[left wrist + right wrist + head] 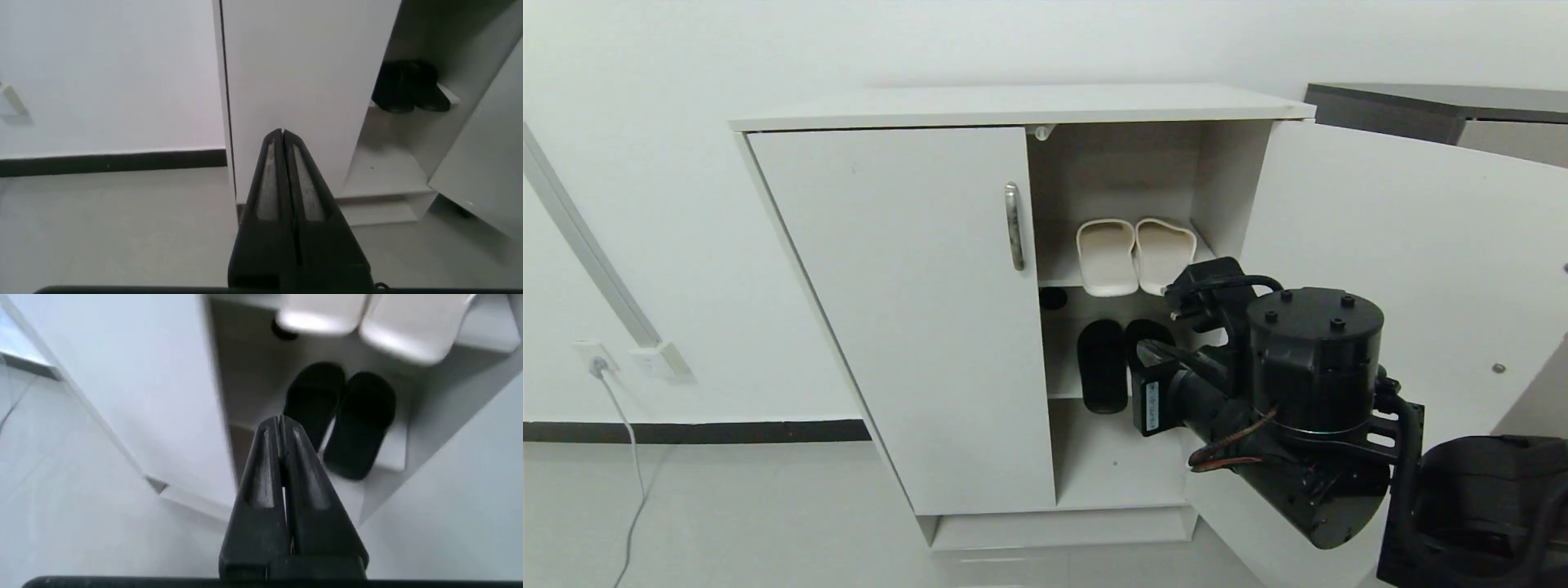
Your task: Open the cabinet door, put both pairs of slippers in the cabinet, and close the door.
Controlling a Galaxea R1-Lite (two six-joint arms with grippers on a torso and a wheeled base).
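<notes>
**Both pairs shelved, right door open**

The white wooden cabinet (1013,104) has its left door (907,310) closed (metal bar handle (1014,226) at the edge) and its right door (1405,269) swung wide. A pair of cream slippers (1135,255) sits on the upper shelf (1058,269), a pair of black slippers (1104,365) on the shelf beneath (1062,376). The right gripper (283,423), jaws pressed together, hangs before the open compartment; the left gripper (282,133), likewise, faces the left door. The right arm's small white label (1152,406) is unreadable.
</notes>
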